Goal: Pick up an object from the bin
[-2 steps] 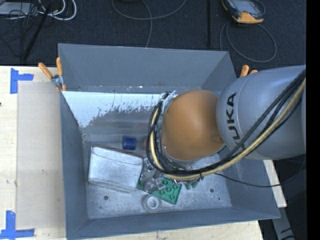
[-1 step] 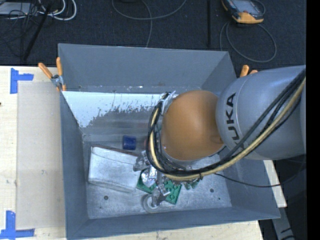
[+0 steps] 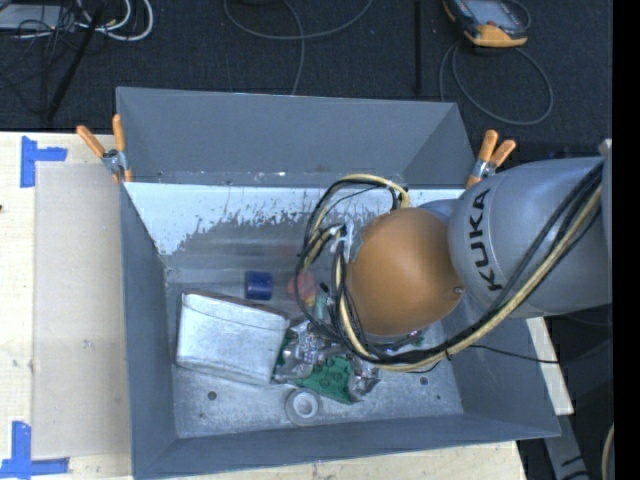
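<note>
- The gripper (image 3: 318, 354) sits low by the green thing (image 3: 336, 376) next to the silver box (image 3: 225, 336); can't tell if it's open.
- I'd say centre it before squeezing.

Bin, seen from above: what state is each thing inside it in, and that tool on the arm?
Silver flat rectangular box: lying flat, left on the floor.
Small blue cylinder: loose by the back wall.
Pink rounded thing: partly hidden behind cables.
Green flat thing: lying on the floor, partly covered.
Grey ring: lying flat near the front wall.
Tool: low in the bin, over the green thing.
</note>
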`<state>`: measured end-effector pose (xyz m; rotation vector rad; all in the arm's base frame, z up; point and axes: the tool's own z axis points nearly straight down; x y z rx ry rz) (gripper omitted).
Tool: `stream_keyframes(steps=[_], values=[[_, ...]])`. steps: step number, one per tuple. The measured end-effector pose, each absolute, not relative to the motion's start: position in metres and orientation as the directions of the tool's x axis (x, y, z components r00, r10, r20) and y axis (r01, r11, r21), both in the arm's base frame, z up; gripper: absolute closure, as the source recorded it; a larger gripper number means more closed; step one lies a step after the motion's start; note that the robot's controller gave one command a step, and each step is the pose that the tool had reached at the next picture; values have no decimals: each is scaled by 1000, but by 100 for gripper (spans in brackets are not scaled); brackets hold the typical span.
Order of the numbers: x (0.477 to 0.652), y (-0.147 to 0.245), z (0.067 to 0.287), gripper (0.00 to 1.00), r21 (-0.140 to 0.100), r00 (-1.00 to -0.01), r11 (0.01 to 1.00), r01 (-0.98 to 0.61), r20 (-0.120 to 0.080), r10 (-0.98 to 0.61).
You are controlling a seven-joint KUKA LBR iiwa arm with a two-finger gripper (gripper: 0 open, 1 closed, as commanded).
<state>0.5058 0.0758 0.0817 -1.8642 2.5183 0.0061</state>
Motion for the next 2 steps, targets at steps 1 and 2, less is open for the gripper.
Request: stream_keyframes(steps=[1,2], values=[[506,66,82,100,2,-298,298,-955,15,-954],[521,79,204,100,-5,-317,317,-949,-4,-949]])
